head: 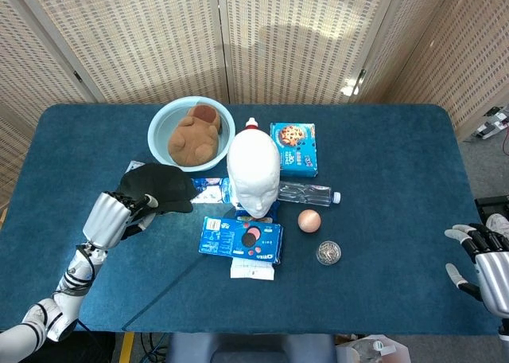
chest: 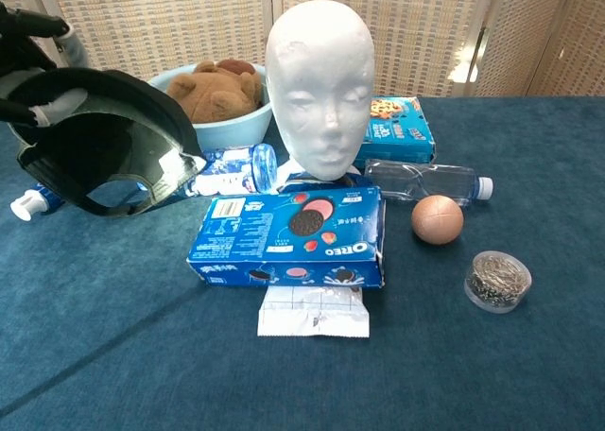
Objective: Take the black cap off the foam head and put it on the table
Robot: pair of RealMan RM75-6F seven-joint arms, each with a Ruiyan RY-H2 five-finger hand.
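The black cap (head: 159,186) is off the bare white foam head (head: 253,174) and hangs left of it, low over the table. My left hand (head: 115,216) grips the cap's rear edge. In the chest view the cap (chest: 99,138) shows its hollow underside at the far left, with dark fingers (chest: 24,29) above it. The foam head (chest: 317,86) stands upright at the table's middle. My right hand (head: 487,266) hovers at the table's near right corner, fingers spread, holding nothing.
A light blue bowl (head: 163,124) with a brown plush toy stands behind the cap. A toothpaste tube (chest: 24,201) and water bottle (chest: 232,171) lie under and beside it. An Oreo box (chest: 288,232), brown ball (chest: 437,218), clear tub of metal pins (chest: 497,280) and cookie box (head: 293,148) surround the head.
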